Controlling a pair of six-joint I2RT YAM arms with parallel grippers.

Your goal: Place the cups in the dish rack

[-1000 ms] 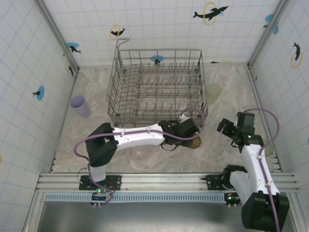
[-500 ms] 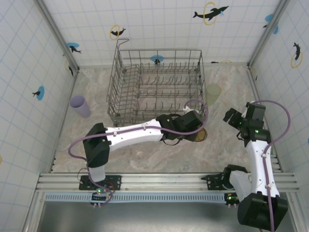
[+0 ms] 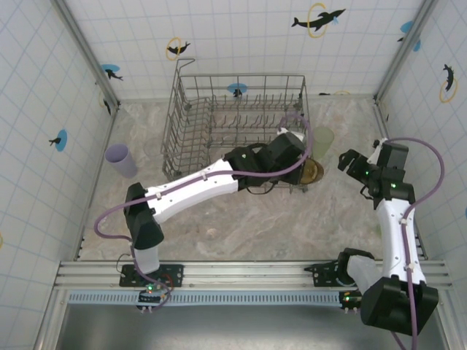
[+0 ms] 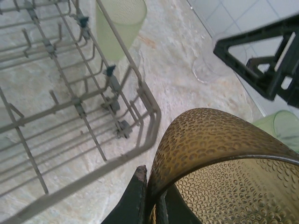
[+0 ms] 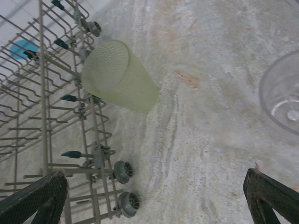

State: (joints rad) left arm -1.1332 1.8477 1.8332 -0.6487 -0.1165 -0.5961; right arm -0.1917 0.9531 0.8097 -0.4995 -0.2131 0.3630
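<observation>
Grip status first. We find the left gripper (image 4: pixel 148 203) clenched on the rim of the amber cup (image 4: pixel 219 154). In the left wrist view, one dark finger sits outside the dimpled wall and the other inside it. The right gripper (image 3: pixel 350 162) stands fully released and carries nothing; in its own wrist view the two fingers frame bare table.

Position. From above, the amber cup hangs at the near right corner of the dish rack (image 3: pixel 173 124), beside the outer wire and not yet over the tines. The left wrist view agrees: the rack's corner rim lies just left of the cup and below it.

Change. Over the past second the left arm has carried the cup off the table in front of the rack, up and away to that corner. The right arm has swung outward toward the pale green cup (image 3: pixel 322 140), which stands on the table just beside the rack's right wall.

Meaning. We judge the amber cup to be in mid-transfer, with placement outstanding: it must cross the rim and come down among the tines. The right gripper looks lined up for the green cup next. The lavender cup (image 3: pixel 120 160) near the left wall and a clear cup (image 5: pixel 285 93) wait on the table, so we judge loading to be at an early stage.
</observation>
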